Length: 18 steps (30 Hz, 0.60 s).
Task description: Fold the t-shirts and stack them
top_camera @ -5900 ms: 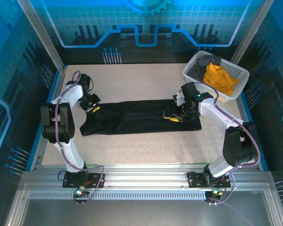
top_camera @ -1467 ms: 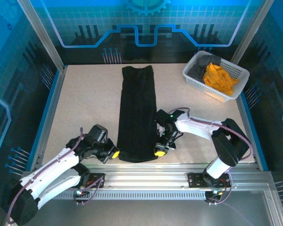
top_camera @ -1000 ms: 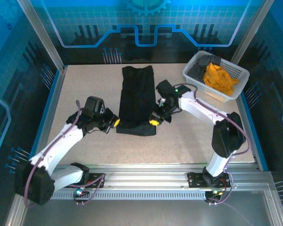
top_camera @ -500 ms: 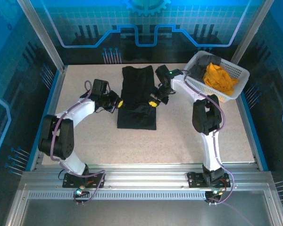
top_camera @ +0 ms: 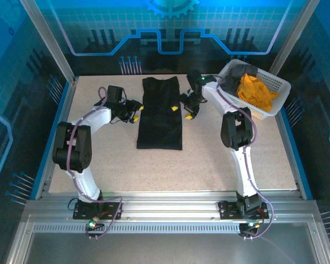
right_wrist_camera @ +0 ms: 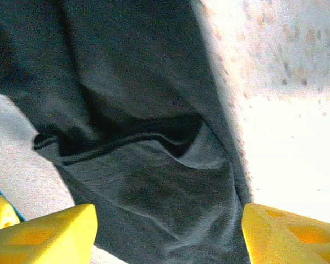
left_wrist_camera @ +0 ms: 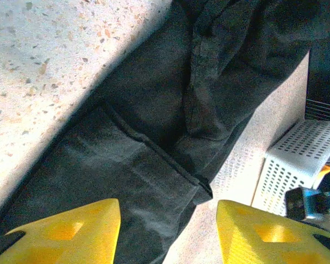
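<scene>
Your top view shows the folded black shirt (top_camera: 160,118) lying far-centre on the table (top_camera: 110,159), with the orange shirt (top_camera: 256,91) and grey shirt (top_camera: 236,74) in the basket (top_camera: 277,83). The wrist views add its creased layers. Both arms reach far; the left gripper (top_camera: 135,113) and right gripper (top_camera: 182,112) flank it, jaws apart and empty.

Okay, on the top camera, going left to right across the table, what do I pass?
left gripper → black t-shirt → right gripper → dark grey t-shirt → orange-yellow t-shirt, those last two in the white basket.

No legible text — none anywhere
</scene>
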{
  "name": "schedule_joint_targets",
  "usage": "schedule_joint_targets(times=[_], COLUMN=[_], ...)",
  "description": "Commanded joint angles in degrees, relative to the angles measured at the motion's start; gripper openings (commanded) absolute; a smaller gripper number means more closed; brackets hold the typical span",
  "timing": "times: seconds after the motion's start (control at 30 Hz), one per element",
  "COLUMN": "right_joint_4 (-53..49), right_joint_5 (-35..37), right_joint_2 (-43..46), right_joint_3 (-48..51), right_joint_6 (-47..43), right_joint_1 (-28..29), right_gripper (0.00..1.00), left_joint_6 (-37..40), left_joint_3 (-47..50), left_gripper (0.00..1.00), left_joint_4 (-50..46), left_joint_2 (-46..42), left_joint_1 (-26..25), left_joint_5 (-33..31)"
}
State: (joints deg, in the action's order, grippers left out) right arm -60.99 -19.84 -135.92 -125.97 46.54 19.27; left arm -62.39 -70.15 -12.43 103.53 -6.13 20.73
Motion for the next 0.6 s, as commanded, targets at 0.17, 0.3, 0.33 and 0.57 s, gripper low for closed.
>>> schedule_joint_targets(times=[0.17,0.3,0.33,0.57], right_joint_4=[6.7,16.0,18.9,28.8], right_joint_5=[1.3,-2.1,-3.5,-8.4], right_joint_2=[20.7,29.3,30.6,28.7], right_joint_3=[24.8,44.3,48.4,56.3], right_joint_6=[-5.7,-0.3,1.9,9.5], right_joint_1=[0.7,4.1,4.9,8.6], right_gripper=[0.66,0.64,0.64,0.65], left_joint_6=[-2.2,-9.0,-10.4,-13.7], left_joint_3=[20.3,30.8,32.5,32.8], left_gripper=[0.51,0.52,0.53,0.55], left_joint_4=[-3.5,1.8,3.4,12.5], left_joint_2=[-21.6,-25.5,-25.4,-16.7], left_joint_1=[-1.9,-3.6,-3.8,-3.9], left_joint_5=[-0.1,1.1,1.1,2.0])
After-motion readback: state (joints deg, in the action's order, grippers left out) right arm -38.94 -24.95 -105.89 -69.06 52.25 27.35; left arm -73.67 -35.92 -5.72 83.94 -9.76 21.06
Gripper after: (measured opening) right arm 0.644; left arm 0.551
